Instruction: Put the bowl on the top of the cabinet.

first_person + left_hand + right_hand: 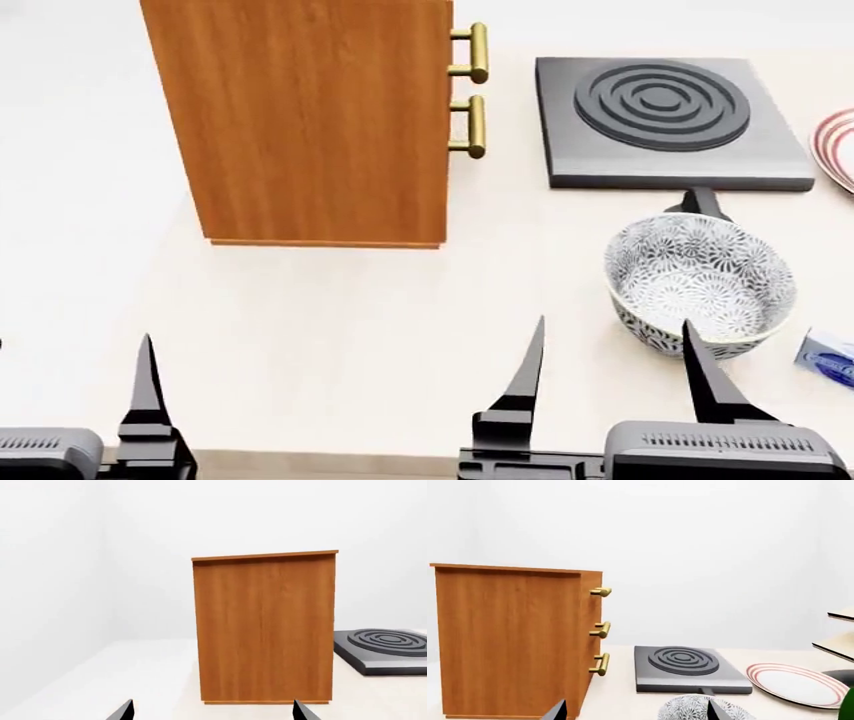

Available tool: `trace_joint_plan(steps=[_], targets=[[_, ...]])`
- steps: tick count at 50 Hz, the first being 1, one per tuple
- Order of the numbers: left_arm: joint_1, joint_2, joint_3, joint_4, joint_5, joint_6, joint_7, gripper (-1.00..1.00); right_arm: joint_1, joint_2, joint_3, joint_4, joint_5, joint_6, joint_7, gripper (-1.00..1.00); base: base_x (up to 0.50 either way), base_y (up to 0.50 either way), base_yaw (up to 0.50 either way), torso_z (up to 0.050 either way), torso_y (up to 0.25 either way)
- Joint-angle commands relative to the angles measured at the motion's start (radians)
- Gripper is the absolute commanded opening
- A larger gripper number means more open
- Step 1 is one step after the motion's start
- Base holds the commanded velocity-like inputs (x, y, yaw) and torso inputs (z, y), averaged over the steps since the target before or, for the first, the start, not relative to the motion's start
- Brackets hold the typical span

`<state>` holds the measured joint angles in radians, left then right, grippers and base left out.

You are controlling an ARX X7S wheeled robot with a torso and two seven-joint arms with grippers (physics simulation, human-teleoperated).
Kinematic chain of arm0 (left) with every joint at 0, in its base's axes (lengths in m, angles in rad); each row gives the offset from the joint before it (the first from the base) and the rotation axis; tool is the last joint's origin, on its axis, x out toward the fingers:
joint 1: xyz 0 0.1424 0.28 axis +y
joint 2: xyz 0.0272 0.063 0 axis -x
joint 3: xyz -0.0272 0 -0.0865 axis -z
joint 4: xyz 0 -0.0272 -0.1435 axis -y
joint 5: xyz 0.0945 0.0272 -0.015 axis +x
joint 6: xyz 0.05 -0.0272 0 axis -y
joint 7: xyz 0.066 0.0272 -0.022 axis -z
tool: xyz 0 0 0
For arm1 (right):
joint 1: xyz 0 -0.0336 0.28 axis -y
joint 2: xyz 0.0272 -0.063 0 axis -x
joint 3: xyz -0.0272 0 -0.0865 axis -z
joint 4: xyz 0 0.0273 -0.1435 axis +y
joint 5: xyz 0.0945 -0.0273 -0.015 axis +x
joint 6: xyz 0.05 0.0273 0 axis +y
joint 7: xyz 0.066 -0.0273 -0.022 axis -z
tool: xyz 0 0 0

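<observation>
Bowl (699, 283) judged rigid, glazed, slippery, breakable; best taken by rim. Right gripper (614, 372) jaws spread, nothing held. Left gripper (210, 711) jaws spread. Cabinet (310, 110) stands well apart.

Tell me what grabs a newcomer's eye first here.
The tall orange-brown wooden cabinet with brass bar handles dominates the pale counter's far left. To its right lies the dark grey square burner plate with raised rings. Nearer, the deep white bowl with grey-black floral pattern sits upright just ahead of the right gripper, whose black fingers stand open.
</observation>
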<state>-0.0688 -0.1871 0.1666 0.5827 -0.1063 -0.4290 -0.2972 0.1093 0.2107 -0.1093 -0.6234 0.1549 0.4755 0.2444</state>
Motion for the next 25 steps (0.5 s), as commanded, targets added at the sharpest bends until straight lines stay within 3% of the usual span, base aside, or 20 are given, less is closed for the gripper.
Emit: trace_joint_plan(steps=[1, 14, 25], targets=[[-0.002, -0.007, 0.002, 0.006, -0.01, -0.005, -0.009, 1.0, 0.003, 0.006, -0.003, -0.001, 0.006, 0.004, 0.009, 1.0, 0.0, 0.2, 0.0, 0.0, 0.0], [0.002, -0.016, 0.008, -0.003, -0.015, 0.009, -0.019, 1.0, 0.001, 0.003, 0.011, -0.003, 0.026, -0.013, 0.022, 1.0, 0.0, 0.04, 0.0, 0.0, 0.0], [0.004, -0.022, 0.009, -0.002, -0.023, 0.011, -0.026, 1.0, 0.004, 0.009, -0.001, 0.0, 0.036, 0.013, 0.026, 1.0, 0.0, 0.39, 0.0, 0.0, 0.0]])
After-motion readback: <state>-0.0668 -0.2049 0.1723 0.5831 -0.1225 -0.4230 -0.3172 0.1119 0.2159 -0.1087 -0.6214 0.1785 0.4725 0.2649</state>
